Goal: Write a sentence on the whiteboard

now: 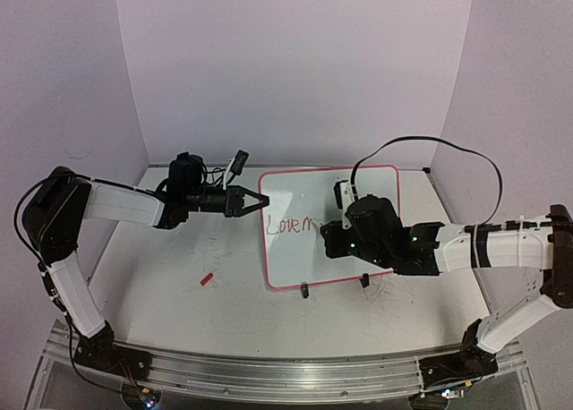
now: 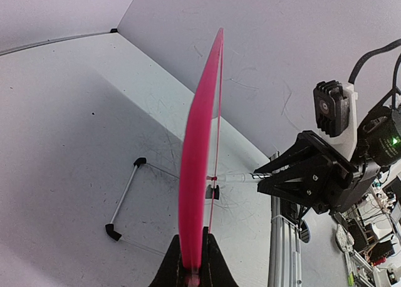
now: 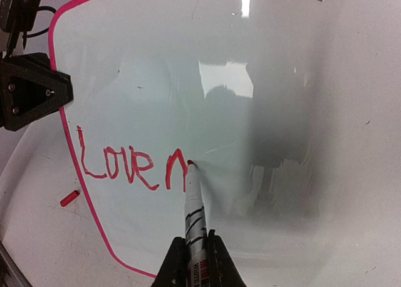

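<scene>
Mid-frame, the left fingers [image 2: 166, 271] pinch the whiteboard [image 1: 304, 258] by its rim, the right fingers [image 3: 172, 268] clamp the marker [image 3: 194, 205] on the sentence [image 3: 125, 165], mid-"m": push too hard and the board could slip, smearing the stroke.

The right end effector [image 3: 193, 248] pinches a marker [image 3: 193, 208] whose red tip touches the glossy whiteboard [image 3: 294, 99] beside red script [image 3: 125, 165] reading "Love m".

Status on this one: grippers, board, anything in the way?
Both shut: left gripper on whiteboard rim, right gripper on marker, tip on board. The sentence reads "Love m", unfinished. Nothing blocking; red cap left of board.
</scene>
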### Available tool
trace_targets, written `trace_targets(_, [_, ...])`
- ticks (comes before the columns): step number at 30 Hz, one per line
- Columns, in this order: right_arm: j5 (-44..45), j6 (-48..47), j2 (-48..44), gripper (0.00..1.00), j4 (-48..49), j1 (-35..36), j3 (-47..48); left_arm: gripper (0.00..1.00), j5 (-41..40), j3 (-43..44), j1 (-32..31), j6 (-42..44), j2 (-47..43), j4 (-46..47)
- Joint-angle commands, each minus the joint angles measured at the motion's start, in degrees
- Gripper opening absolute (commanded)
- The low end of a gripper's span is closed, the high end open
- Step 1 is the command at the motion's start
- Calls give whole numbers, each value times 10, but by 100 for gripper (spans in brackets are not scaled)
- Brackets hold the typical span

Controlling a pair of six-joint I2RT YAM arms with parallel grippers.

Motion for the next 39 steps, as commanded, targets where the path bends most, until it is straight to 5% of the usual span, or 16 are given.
trace_targets(1, [31,-9,6,0,5,-15,21,0,-24,-1,2,23,7,0])
trace_targets(39, [9,23,-64,0,3,8,-32,0,-27,-6,2,22,1,0])
